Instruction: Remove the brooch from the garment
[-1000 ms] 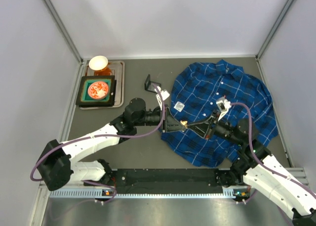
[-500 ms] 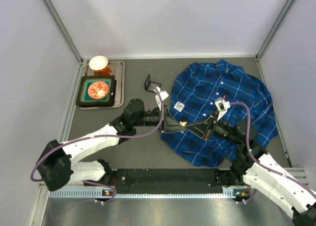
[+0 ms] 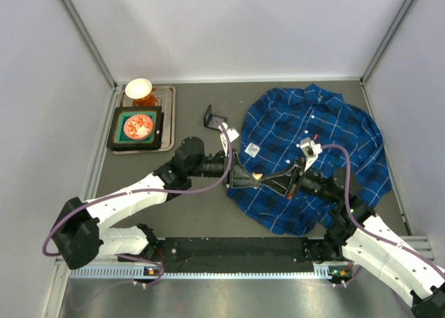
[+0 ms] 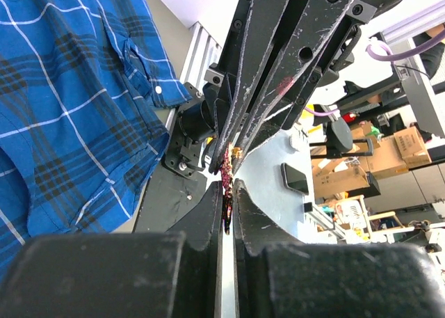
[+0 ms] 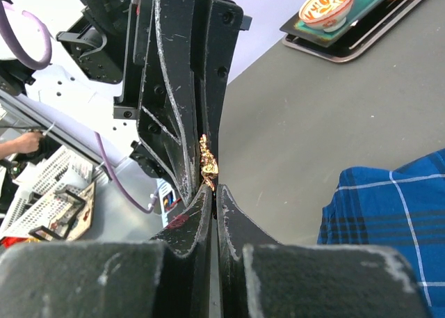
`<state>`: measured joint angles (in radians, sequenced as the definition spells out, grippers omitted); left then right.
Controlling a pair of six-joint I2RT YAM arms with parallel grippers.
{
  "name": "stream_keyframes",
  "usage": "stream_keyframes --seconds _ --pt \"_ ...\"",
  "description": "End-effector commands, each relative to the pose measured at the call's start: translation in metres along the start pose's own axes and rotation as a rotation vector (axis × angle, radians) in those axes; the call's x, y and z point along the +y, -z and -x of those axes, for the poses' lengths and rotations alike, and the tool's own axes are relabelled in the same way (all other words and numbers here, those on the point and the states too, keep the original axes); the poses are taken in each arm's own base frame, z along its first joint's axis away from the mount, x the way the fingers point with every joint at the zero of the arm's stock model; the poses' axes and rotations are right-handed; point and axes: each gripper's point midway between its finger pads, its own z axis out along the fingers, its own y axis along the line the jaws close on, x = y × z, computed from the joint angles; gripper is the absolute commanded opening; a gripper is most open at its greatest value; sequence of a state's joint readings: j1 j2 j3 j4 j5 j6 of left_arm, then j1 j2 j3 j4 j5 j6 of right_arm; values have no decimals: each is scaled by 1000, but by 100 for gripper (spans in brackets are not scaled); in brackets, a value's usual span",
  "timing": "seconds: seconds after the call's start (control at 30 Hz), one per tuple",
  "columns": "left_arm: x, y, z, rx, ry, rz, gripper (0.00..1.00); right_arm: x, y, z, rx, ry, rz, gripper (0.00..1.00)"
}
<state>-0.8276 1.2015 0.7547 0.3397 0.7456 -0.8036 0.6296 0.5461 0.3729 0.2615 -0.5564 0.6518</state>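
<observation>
1. The left fingers [image 4: 206,213] are drawn almost together. A dark reddish sliver sits in the thin slit between their tips, so they appear to pinch one edge of the brooch [image 5: 206,163].
2. The right fingers [image 5: 197,208] are pressed fully together. Their tips meet the left pair head-on, with the gold glint of the brooch at the join, apparently nipped there.
3. What has changed: over the last second the right fingers have closed the rest of the way onto this spot. The left pair has slackened only a trace, and the arms have barely shifted in the overhead view.
4. What it means, as a judgement: this looks like a handover or a two-sided hold. No cloth shows around the brooch in either wrist view, so it seems already free of the garment [image 3: 327,130]. It seems to hang in the air just over the shirt's left edge.
5. The garment lies spread flat on the grey counter [image 3: 208,217], collar toward the far wall.
6. Writing: a white rectangular label [image 3: 252,149] sits on the shirt near the fingers, its print too small to read. No brand name is legible anywhere.
7. Far left, well apart, a tray [image 3: 169,116] carries a small bowl [image 3: 138,88].
</observation>
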Motion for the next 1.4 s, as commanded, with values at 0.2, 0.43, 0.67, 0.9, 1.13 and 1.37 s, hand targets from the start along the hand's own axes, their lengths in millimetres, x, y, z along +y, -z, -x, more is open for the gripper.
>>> stream_keyframes --seconds 0.2,0.43,0.67,0.9,1.13,1.37 --pt "-26 -1 18 -17 -90 -66 13 5 0 0 31 71 25 0" --pt "-25 -1 17 -11 -90 -55 19 5 0 1 33 75 23 0" --pt "-25 -1 17 -9 -92 -55 24 6 0 1 37 82 27 0" --pt "-22 -3 18 -2 -79 -44 12 9 0 3 35 89 37 0" --pt "-21 -5 13 26 -66 -61 19 10 -1 5 44 109 41 0" --pt "-22 -5 13 36 -69 -65 25 12 -3 8 50 120 49 0"
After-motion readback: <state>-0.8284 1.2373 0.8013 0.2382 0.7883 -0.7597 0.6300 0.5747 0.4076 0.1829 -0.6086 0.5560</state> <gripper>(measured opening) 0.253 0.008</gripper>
